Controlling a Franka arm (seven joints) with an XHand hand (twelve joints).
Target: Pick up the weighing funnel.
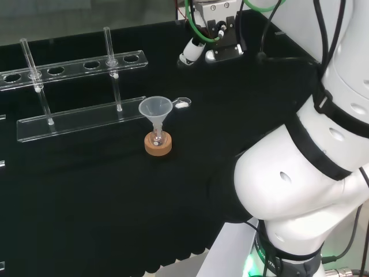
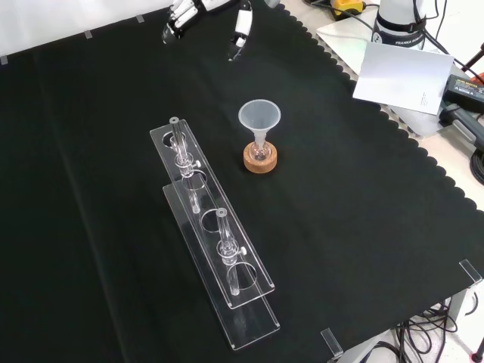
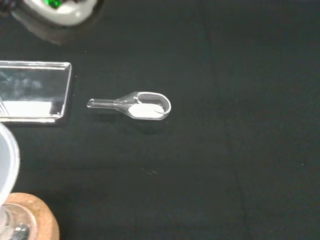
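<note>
Lying on the cloth (image 3: pixel 250 175), weighing funnel (image 3: pixel 142 106) with white powder (image 3: pixel 146 111) inside; hand (image 2: pixel 180 17) apart, fingers (image 2: pixel 241 29) released.

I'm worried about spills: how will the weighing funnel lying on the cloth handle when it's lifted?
The weighing funnel looks thin-walled and clear, so it is probably light, smooth and fragile. Its open scoop holds a white material, which would likely spill if tilted. The rounded stem may let it roll.
</note>
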